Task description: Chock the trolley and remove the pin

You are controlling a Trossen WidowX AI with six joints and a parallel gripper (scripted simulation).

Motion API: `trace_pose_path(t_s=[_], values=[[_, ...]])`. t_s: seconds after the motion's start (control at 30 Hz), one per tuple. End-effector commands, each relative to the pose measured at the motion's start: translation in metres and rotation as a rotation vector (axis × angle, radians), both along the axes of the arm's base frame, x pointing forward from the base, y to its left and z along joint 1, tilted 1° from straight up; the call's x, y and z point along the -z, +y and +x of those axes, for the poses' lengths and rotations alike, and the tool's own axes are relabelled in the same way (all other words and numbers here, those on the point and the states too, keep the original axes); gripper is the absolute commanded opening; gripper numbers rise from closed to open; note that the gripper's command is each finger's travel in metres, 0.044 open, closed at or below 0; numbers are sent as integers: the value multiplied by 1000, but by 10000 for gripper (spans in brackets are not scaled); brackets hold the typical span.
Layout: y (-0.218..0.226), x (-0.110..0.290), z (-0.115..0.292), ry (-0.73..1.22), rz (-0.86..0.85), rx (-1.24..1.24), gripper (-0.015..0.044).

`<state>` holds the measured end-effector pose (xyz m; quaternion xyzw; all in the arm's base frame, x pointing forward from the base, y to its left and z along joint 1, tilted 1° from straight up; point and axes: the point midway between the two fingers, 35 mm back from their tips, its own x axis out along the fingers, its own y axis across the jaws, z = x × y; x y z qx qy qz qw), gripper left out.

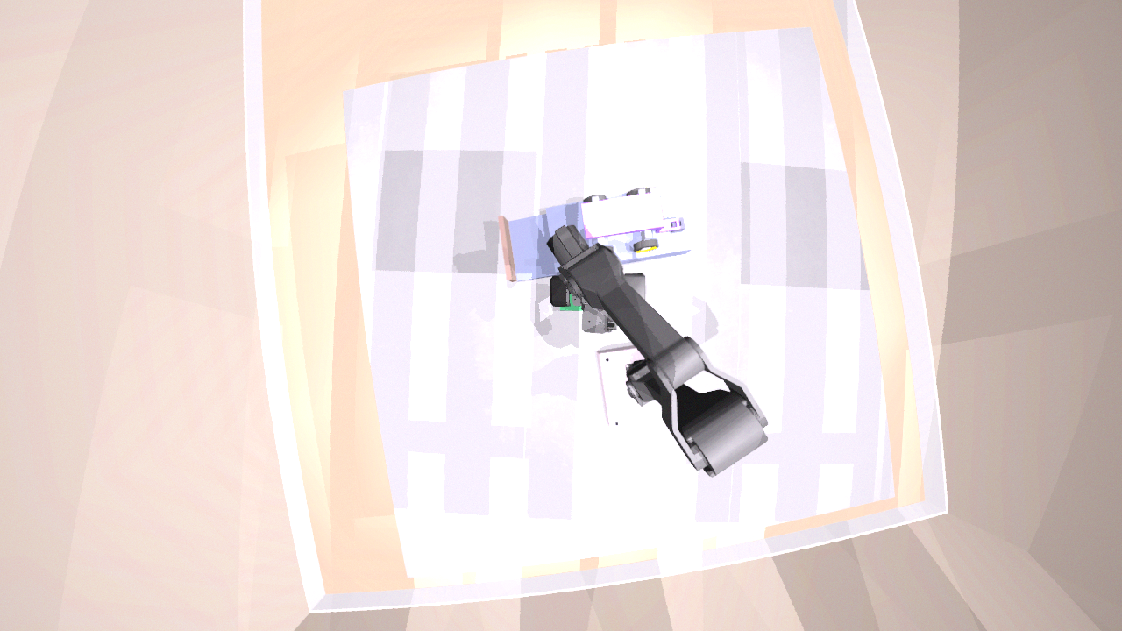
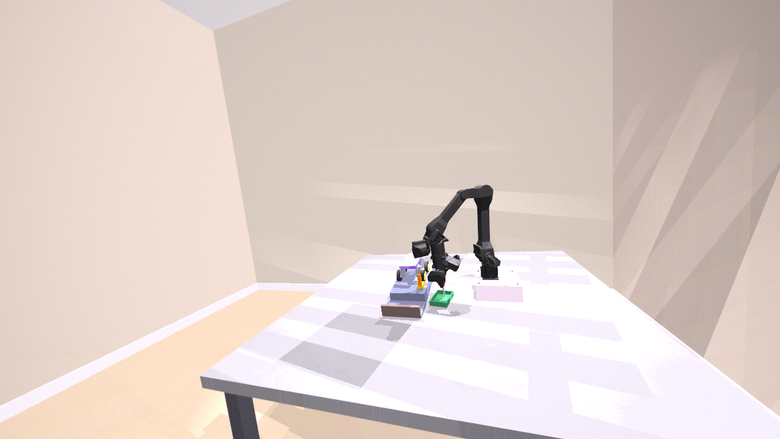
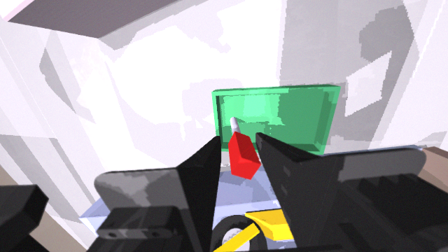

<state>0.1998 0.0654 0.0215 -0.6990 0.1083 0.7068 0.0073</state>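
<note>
The stop pin (image 2: 443, 291) (image 3: 243, 157) has its red head up between my fingers and its grey shaft pointing down into the green tray (image 1: 570, 308) (image 2: 439, 304) (image 3: 276, 89). My gripper (image 2: 442, 284) (image 3: 237, 138) is partly open, with gaps beside the red head; its fingertips are hidden in the top view. The trolley (image 1: 623, 216) (image 2: 409, 265) stands on the ramp (image 1: 533, 235) (image 2: 409, 295) (image 3: 241, 185). The yellow chock (image 2: 420, 281) (image 3: 276, 225) sits at the downhill side of a near wheel (image 3: 218, 229); whether they touch is unclear.
A brown end board (image 1: 507, 249) (image 2: 400, 311) (image 3: 435, 161) closes the ramp's downhill end. The pale robot base block (image 1: 615, 392) (image 2: 499, 292) stands beyond the tray. The ramp's side runs close beside the tray. The pin bracket (image 1: 674, 225) is at the uphill end.
</note>
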Motion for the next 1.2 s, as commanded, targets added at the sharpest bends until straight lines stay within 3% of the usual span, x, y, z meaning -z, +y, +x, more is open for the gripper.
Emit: trace_pose_path(t_s=[0.0, 1.17], values=[[3, 1, 1, -3, -3, 2, 190], [20, 9, 3, -3, -2, 2, 190]])
